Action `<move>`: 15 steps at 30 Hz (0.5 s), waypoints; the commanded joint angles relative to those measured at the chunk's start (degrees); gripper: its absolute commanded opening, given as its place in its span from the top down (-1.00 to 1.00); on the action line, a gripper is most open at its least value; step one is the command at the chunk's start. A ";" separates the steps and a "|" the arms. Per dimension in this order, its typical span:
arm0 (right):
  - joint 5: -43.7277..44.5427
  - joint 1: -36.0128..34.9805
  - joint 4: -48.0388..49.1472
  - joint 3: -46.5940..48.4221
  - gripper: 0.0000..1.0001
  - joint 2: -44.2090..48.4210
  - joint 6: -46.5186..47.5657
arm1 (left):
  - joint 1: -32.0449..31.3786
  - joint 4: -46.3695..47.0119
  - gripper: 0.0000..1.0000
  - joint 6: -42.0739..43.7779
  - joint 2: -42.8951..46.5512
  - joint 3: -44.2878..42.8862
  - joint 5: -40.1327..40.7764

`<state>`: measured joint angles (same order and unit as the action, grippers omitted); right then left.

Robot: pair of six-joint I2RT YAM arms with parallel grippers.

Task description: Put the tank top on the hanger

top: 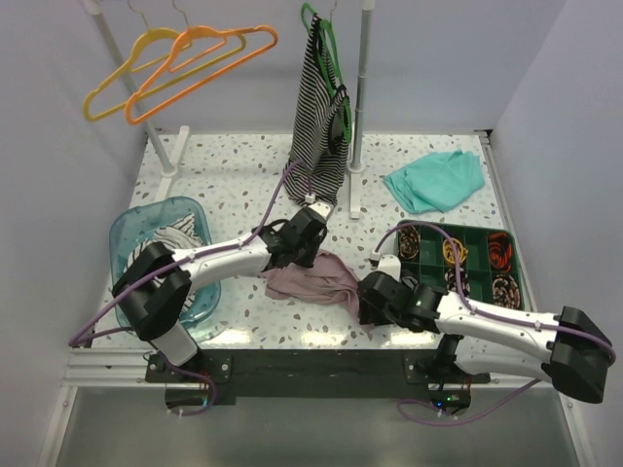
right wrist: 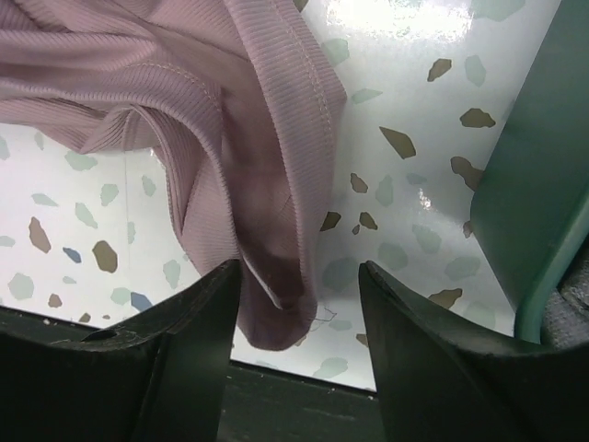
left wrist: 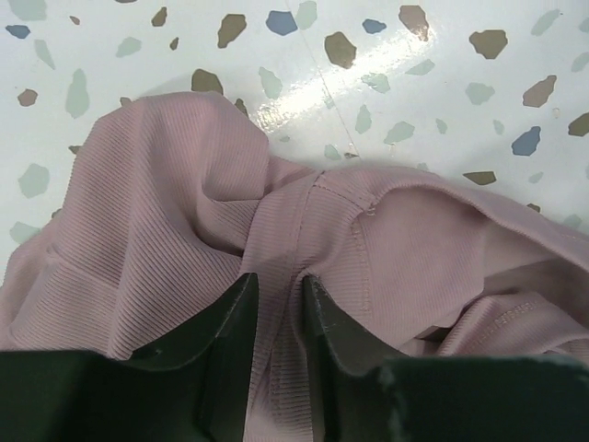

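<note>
Pink top [top: 313, 279] crumpled on table [top: 243, 185] between arms. Left gripper [left wrist: 276, 281] closing on fold near seam, probably to lift it open. Right gripper [right wrist: 299, 269] wide apart, straddling hem, gripping nothing yet. Orange hanger [top: 200, 60] hangs way back left, well apart from top.

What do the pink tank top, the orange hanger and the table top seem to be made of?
The tank top: soft ribbed knit fabric, matte; fine parallel ribs and stitched seams show. The orange hanger: probably plastic, thin and evenly coloured; too small to be sure. The table top: hard, glossy, terrazzo-patterned; light glares on it; stone or laminate, I cannot tell.
</note>
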<state>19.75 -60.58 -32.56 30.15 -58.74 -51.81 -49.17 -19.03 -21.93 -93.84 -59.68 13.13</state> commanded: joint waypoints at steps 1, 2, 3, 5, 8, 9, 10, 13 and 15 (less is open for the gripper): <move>1.00 0.11 5.22 -1.06 -0.01 -1.28 -2.24 | -0.14 1.01 0.44 -0.04 0.94 -1.58 3.31; 0.82 0.11 5.66 -1.15 0.06 -2.25 -2.24 | -0.05 0.92 0.57 -0.04 0.68 -1.67 3.31; 0.30 0.02 6.44 -1.15 0.16 -2.69 -1.98 | -0.05 0.92 0.63 0.05 0.50 -1.58 3.31; -0.06 0.11 6.98 -1.15 0.44 -4.01 -1.80 | -0.14 0.75 0.80 0.05 0.85 -1.49 3.57; 1.16 0.11 6.46 -0.19 0.81 -4.63 -0.75 | -0.05 0.57 0.95 -0.13 2.34 -1.49 4.89; 1.95 0.11 4.80 1.30 0.91 -4.80 0.30 | -0.05 0.40 0.98 -0.21 3.65 -1.58 5.33; 4.31 0.02 3.65 2.36 1.00 -4.72 1.00 | 0.04 -0.22 1.00 -0.39 4.45 -1.84 7.16; 9.24 0.02 -1.97 9.01 1.00 -4.19 4.87 | 0.04 -2.06 1.00 -2.67 8.93 -2.98 13.99; 14.78 0.11 -6.26 15.59 1.00 -3.93 8.02 | -0.05 -2.33 1.00 -4.16 13.92 -3.77 17.62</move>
<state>23.29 -60.58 -32.99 33.47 -63.66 -49.47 -49.19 -20.99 -22.96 -89.58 -59.75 20.45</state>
